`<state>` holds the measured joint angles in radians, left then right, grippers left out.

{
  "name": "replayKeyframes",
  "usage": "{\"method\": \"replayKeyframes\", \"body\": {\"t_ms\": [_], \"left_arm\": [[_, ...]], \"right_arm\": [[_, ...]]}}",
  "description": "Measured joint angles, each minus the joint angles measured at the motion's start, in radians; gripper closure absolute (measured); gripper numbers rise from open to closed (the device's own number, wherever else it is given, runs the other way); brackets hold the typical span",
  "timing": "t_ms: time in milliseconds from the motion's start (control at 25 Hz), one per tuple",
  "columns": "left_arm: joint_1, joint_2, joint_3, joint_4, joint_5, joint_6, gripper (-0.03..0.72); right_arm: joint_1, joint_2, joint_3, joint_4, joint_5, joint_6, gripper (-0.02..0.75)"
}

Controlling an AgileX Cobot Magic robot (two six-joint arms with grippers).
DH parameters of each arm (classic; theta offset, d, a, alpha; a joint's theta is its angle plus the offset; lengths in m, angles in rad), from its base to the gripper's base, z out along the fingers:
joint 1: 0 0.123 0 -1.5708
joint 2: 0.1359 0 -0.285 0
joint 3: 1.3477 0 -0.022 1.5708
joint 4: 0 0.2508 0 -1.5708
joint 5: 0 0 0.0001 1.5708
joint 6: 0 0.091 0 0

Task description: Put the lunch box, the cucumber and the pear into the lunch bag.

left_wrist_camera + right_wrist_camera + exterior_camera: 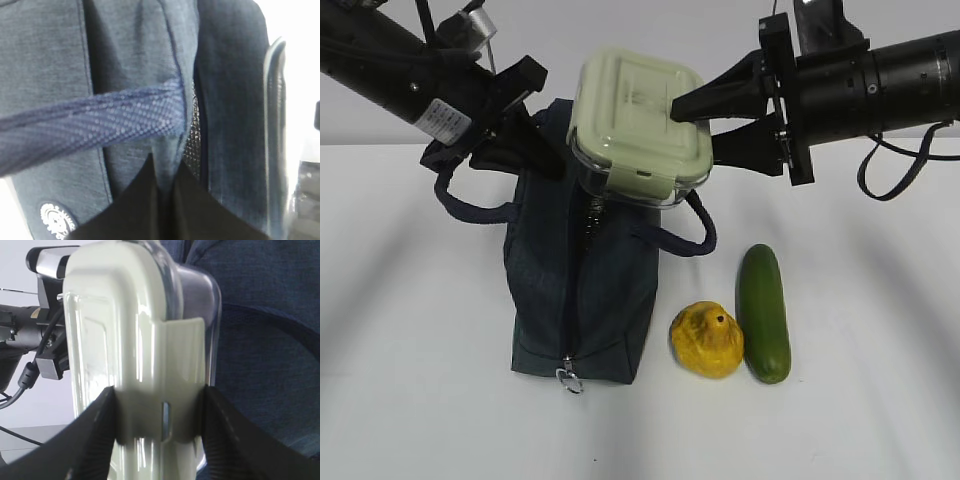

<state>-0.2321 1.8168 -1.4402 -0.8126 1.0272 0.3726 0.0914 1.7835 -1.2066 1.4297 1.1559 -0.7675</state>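
Note:
My right gripper point(692, 128) is shut on the lunch box point(638, 125), its fingers on the pale green lid and the clear base, and holds it tilted over the top of the navy lunch bag point(585, 300). In the right wrist view the lunch box point(140, 350) fills the middle between the fingers. My left gripper point(535, 145) is shut on the bag's rim fabric point(165, 150) at its left top edge, with silver lining showing beside it. The yellow pear point(708, 340) and the dark green cucumber point(763, 312) lie on the table to the right of the bag.
The bag's loop handles point(470, 205) hang on both sides, and one crosses the left wrist view point(90, 125). The zipper's ring pull point(570, 380) lies at the bag's near end. A black cable point(895, 170) hangs under the right arm. White table point(860, 420) all round.

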Motion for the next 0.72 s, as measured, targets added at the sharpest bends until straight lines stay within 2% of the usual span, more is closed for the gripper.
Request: {"method": "replayKeyframes", "body": {"t_ms": [360,560,720], "left_arm": [[0.000,0.005,0.000,-0.010,-0.001,0.000,0.685],[0.000,0.005,0.000,-0.082,0.005,0.055,0.685],[0.000,0.005,0.000,-0.107,0.010,0.089,0.685]], "right_arm": [[0.001,0.018,0.000,-0.213,-0.069,0.121,0.379],[0.021,0.052,0.000,-0.247,-0.092,0.162,0.379],[0.075,0.084,-0.007,-0.253,-0.111,0.177,0.379]]}}
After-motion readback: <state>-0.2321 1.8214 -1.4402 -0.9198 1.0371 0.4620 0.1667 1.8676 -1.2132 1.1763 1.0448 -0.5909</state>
